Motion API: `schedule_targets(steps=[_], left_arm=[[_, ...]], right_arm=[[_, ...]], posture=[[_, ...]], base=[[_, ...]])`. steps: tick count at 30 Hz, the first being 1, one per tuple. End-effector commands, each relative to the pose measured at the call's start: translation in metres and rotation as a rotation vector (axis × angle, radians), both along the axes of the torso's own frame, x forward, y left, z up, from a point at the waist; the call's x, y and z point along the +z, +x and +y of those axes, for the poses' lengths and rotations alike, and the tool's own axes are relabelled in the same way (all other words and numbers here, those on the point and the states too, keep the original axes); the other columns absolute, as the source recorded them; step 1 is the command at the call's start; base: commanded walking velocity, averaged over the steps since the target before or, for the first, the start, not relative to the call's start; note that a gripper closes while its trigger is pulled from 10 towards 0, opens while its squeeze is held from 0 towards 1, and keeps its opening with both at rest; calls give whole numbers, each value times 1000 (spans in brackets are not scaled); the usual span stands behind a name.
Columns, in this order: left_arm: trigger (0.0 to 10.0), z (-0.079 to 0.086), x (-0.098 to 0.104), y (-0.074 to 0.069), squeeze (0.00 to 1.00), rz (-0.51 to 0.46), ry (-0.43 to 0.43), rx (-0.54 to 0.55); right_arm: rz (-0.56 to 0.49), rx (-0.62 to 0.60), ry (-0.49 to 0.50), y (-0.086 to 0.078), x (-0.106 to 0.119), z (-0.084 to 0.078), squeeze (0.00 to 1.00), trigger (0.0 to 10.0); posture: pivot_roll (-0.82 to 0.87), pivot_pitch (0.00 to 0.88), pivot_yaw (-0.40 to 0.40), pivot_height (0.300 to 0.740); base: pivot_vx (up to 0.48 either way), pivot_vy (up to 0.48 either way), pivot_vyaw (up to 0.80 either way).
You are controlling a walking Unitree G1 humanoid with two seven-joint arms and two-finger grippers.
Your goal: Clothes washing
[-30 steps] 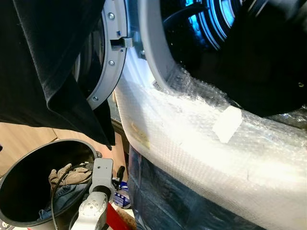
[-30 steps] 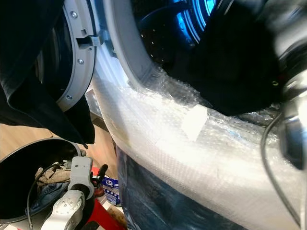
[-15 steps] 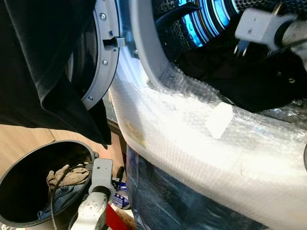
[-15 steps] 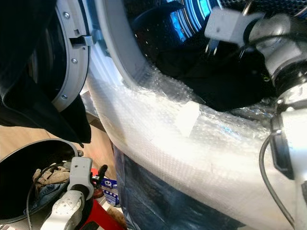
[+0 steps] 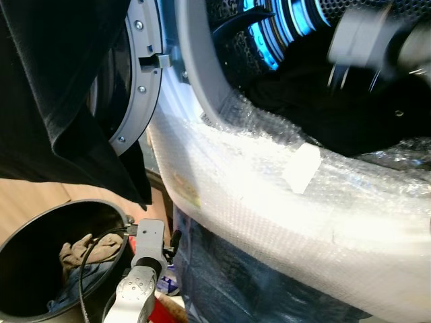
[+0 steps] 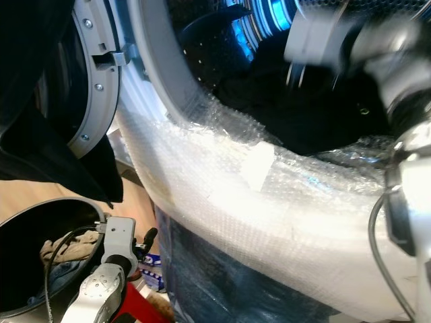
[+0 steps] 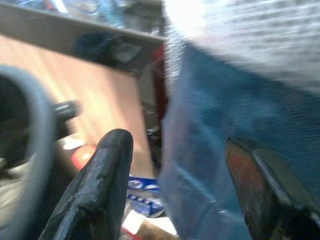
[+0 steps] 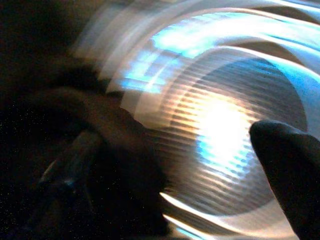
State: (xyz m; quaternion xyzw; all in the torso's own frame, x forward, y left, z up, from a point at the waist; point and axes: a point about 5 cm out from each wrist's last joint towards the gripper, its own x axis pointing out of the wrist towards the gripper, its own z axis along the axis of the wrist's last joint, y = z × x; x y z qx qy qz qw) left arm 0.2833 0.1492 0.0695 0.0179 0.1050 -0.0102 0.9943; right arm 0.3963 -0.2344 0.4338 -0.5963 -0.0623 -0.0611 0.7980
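Right claw (image 8: 190,165) reaches into the washer drum (image 5: 283,27) above dark clothes (image 5: 337,114), fingers parted, holding nothing. Left claw (image 7: 180,190) hangs released beside the laundry bin (image 5: 40,222).

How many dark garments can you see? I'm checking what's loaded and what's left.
2: one black garment lies in the washer drum under the right gripper; another black cloth hangs over the open door. More may be hidden in the bin.

A warm tan wooden cabinet front runs along the lower left, a blue-and-white packet (image 7: 142,192) lies near a red object (image 6: 138,313), and bright light glares off white bubble wrap (image 5: 269,202).
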Motion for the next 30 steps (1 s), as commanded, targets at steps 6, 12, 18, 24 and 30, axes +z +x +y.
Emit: schedule_targets(steps=[6,12,18,24,30], left_arm=[[10000,6,-2,-1,0,8,-6,23],[10000,3,-4,-3,0,16,-11,16],[10000,2,-5,-3,0,19,-13,15],[10000,2,-6,-3,0,19,-17,22],[10000,0,-8,-5,0,23,-24,26]], right_arm=[[-365,108,363,-35,75,-7,0,10000],[-234,256,691,-18,50,6,0,10000],[-6,535,1259,-2,22,38,0,10000],[-52,674,1298,-13,16,48,0,10000],[-147,846,1382,-48,7,55,0,10000]], posture=[[-57,2,2,740],[-65,4,-1,740],[-72,9,-3,740],[-67,12,-10,740],[-76,13,-10,740]], base=[[0,0,0],[0,0,0],[0,0,0],[0,0,0],[0,0,0]])
